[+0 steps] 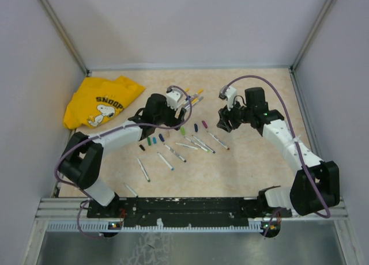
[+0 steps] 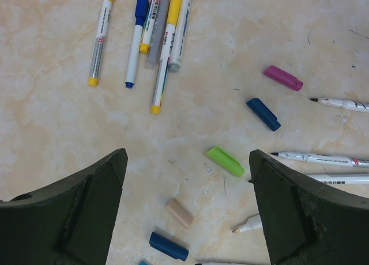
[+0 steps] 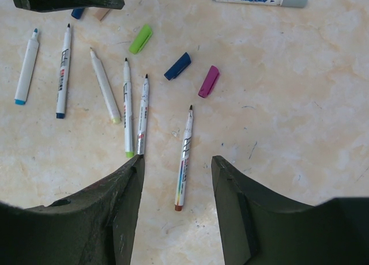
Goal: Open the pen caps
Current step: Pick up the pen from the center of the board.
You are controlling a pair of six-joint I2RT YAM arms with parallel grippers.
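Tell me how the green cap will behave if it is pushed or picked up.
The green cap is a short plastic shell, so it is probably very light and likely to skid on the smooth table. It lies on its side, and its flattish face may keep it from rolling far. It looks stiff and glossy, so it could slip out of a loose pinch.

Left tool (image 2: 187, 155): tabletop (image 2: 57, 132) bare leftward; loose caps (image 2: 225, 161), uncapped pens (image 2: 314, 158) crowd rightward; capped pens (image 2: 171, 29) ahead.

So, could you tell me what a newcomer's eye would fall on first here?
Probably the yellow Snoopy shirt, crumpled at the far left. Next come the loose pen caps and uncapped pens scattered across the middle, with a bunch of capped pens lying just beyond them.
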